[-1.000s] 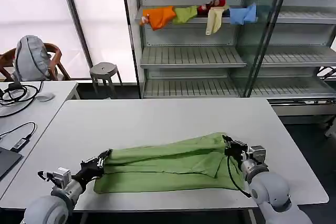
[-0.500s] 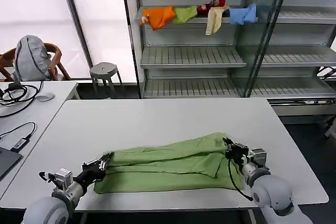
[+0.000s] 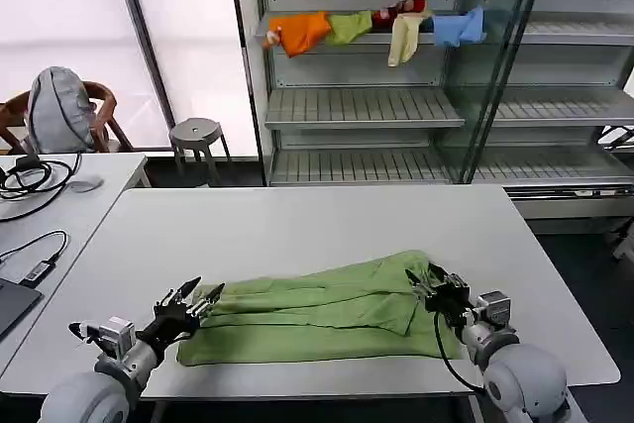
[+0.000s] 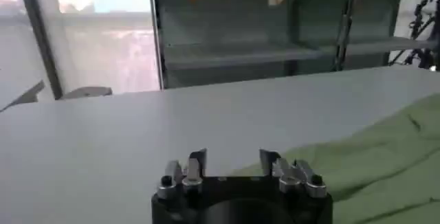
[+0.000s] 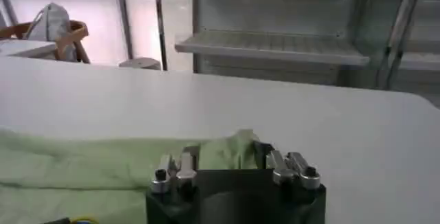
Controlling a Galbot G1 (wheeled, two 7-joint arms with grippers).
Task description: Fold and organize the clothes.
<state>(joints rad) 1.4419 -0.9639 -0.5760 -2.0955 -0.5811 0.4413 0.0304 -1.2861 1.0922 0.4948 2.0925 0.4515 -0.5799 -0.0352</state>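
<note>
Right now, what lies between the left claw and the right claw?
In the head view, the folded green polo shirt spans the stretch between the left claw and right claw, both open.

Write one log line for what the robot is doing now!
left gripper: open, at shirt's left end | right gripper: open, at right end | green shirt: folded on table

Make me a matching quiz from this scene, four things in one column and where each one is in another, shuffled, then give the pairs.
Things:
1. green shirt
2. left gripper
3. right gripper
4. stool

Places:
A. open, at the shirt's right end
B. on the floor beyond the table
C. open, at the shirt's left end
D. lying folded along the table's near edge

Pairs: 1-D, 2-C, 3-A, 4-B
</note>
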